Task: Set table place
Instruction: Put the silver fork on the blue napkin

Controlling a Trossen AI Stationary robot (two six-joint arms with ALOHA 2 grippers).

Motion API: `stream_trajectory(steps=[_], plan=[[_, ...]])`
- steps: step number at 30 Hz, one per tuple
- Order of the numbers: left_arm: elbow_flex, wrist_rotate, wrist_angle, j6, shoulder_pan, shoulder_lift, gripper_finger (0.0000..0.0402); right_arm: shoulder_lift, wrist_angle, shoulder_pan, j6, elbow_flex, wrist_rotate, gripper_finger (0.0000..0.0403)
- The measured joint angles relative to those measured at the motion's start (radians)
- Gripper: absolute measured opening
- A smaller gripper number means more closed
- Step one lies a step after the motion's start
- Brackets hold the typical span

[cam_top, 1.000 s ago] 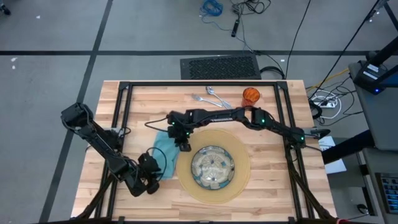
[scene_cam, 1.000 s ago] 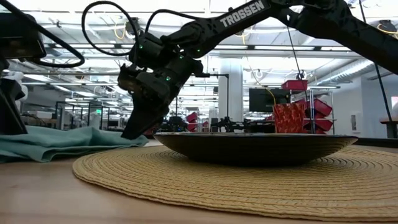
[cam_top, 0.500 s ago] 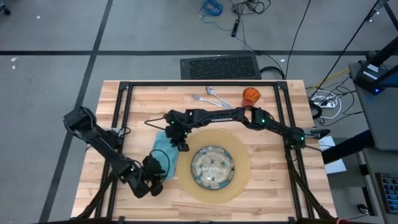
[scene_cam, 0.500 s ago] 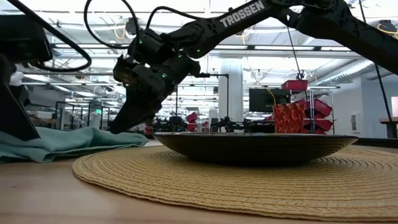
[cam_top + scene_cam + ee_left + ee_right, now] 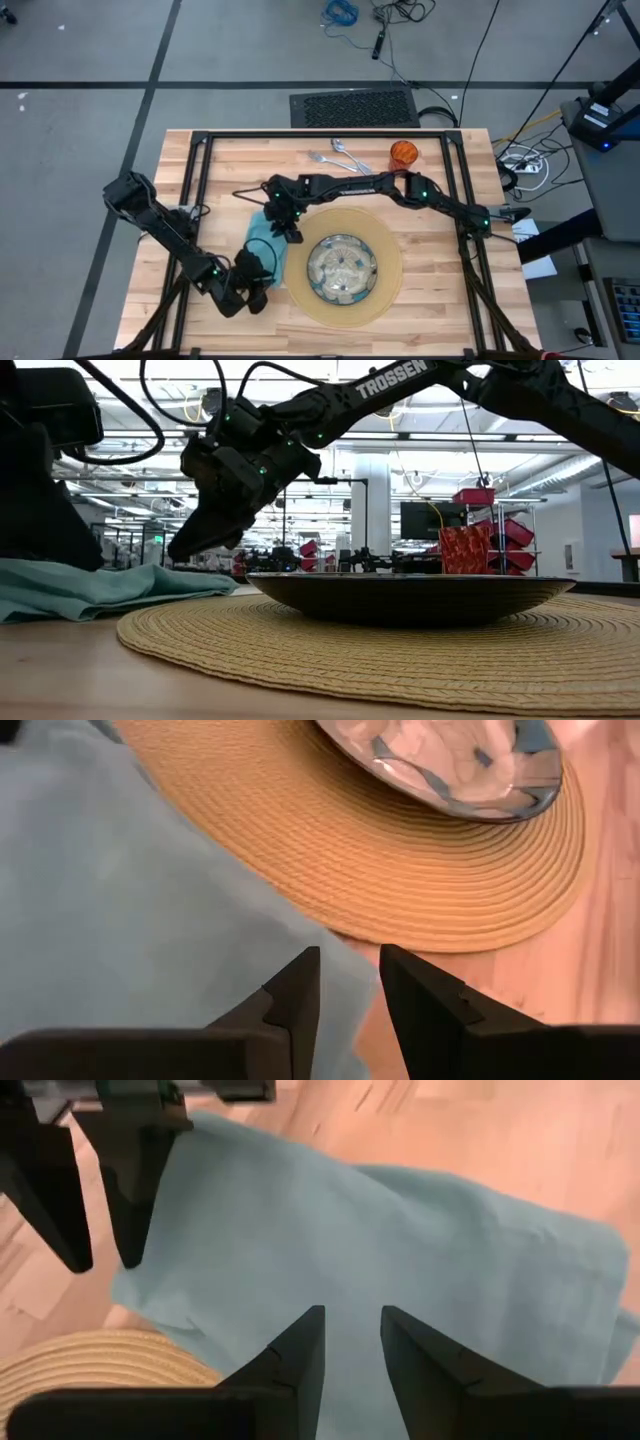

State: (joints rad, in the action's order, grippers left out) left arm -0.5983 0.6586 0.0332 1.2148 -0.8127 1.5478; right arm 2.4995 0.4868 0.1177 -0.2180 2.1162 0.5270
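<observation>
I have both arms over the teal napkin [image 5: 262,232], which lies on the table [image 5: 430,290] touching the 9 o'clock edge of the round mat [image 5: 388,282]. Over the last second my right gripper [image 5: 288,231] has risen a little and edged outward, and it still hangs above the cloth. Its jaws stand a little apart with nothing between them; the napkin shows through the gap and is not pinched. My left gripper [image 5: 262,287] has meanwhile crept in from 8 o'clock and now sits at the napkin's near corner, just beside the mat edge. Its jaws are also slightly parted and empty.

The glass plate [image 5: 342,268] rests centred on the mat. The orange cup [image 5: 404,154] and the cutlery [image 5: 335,154] wait at 12 o'clock near the far rail, well apart from the setting.

I read the shift as both tools lining up on opposite parts of the cloth, probably to straighten or fold it. The napkin looks rumpled in the low view, so it is not yet dressed, and cup and cutlery are not yet placed.
</observation>
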Motion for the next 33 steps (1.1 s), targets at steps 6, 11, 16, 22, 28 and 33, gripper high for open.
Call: stream_trajectory(steps=[6,11,16,22,28,33], plan=[[-0.056,0.006,0.066,-0.065,0.001,-0.013,0.0096,-0.02,0.026,0.006,-0.003,0.0,-0.005,0.0093],[-0.115,0.097,0.307,-0.117,0.02,-0.096,0.0096,-0.063,0.053,0.029,-0.006,0.0,-0.011,0.0093],[-0.121,0.183,0.533,-0.121,0.062,-0.204,0.0096,-0.127,0.215,0.069,-0.035,0.0,-0.028,0.0093],[-0.121,0.116,0.729,-0.126,0.125,-0.294,0.0096,-0.154,0.576,0.147,-0.108,0.0,-0.212,0.0093],[-0.121,0.08,0.852,-0.129,0.146,-0.35,0.0096,-0.145,0.614,0.221,-0.117,-0.001,-0.344,0.0093],[-0.121,0.079,0.892,-0.129,0.145,-0.372,0.0096,-0.154,0.53,0.282,-0.097,0.0,-0.382,0.0093]])
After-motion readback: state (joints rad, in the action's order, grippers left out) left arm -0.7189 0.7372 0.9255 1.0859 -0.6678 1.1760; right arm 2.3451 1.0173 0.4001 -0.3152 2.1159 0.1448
